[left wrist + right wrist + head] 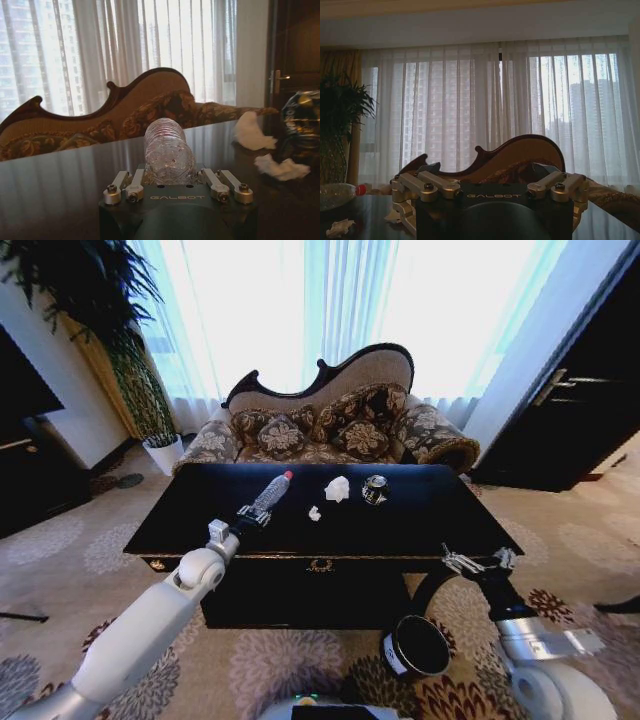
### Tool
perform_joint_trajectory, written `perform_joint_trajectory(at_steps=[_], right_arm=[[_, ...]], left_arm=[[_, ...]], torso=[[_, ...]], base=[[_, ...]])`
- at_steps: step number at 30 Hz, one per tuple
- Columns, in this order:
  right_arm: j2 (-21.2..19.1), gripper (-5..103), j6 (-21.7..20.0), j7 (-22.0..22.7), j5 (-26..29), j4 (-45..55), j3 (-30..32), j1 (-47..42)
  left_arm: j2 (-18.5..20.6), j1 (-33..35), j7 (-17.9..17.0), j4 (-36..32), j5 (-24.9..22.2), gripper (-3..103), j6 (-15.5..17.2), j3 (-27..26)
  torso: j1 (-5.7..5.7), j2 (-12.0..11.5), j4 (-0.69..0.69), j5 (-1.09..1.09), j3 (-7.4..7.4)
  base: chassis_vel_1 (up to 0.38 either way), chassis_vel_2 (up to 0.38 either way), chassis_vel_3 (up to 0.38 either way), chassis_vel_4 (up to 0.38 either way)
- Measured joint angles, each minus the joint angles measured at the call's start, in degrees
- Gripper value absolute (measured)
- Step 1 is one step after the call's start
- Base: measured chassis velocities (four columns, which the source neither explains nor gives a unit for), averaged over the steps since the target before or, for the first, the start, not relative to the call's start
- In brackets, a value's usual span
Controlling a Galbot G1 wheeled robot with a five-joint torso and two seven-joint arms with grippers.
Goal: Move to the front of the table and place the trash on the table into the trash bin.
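My left gripper [247, 517] is closed around a clear bottle [270, 494] lying on the table [430, 515]; I'd lift level. Wad [337, 488], can [374, 489] mid-table. Right gripper [478, 560], spread, waits at the table's near right edge.

Beyond, a patterned brown sofa [330, 425] with a dark curved back, set before sheer white curtains [330, 300] bright with daylight. To the left, a tall leafy plant [95, 310] in a white pot [163, 453]. At right, a dark wooden door [575, 400]. Underfoot, floral carpet [250, 670] in beige and maroon.
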Motion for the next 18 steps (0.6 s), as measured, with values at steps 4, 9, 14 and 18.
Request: perform_joint_trajectory(at_steps=[4, 9, 14, 18], right_arm=[[-0.2, 100, 0.1, 0.5, -0.4, 0.1, 0.2, 0.0], [-0.2, 100, -0.2, 2.8, -2.6, 0.5, 0.5, -0.2], [-0.3, 100, -0.5, 5.7, -7.0, 0.5, 1.0, -0.5], [-0.2, 100, 1.4, 6.5, -13.4, 0.9, 1.0, -0.6]], left_arm=[[2.2, 1.2, -0.4, -3.7, -1.8, 37, 0.9, -1.1], [4.8, 3.7, -2.3, -9.5, -5.8, 37, 2.6, -3.7], [8.4, 8.2, -2.6, -17.1, -12.3, 37, 4.1, -8.6], [11.5, 12.2, -3.9, -24.9, -19.1, 37, 6.6, -13.4]], torso=[[0.00, 0.0, 0.00, 0.01, 0.00], [0.00, 0.0, 0.00, 0.01, 0.00], [0.00, 0.0, 0.00, 0.01, 0.00], [-0.01, 0.0, 0.01, 0.01, -0.01]], base=[[0.000, 0.000, 0.000, 0.000], [0.000, 0.000, 0.000, 0.000], [0.000, 0.000, 0.000, 0.000], [0.000, 0.000, 0.000, 0.000]])
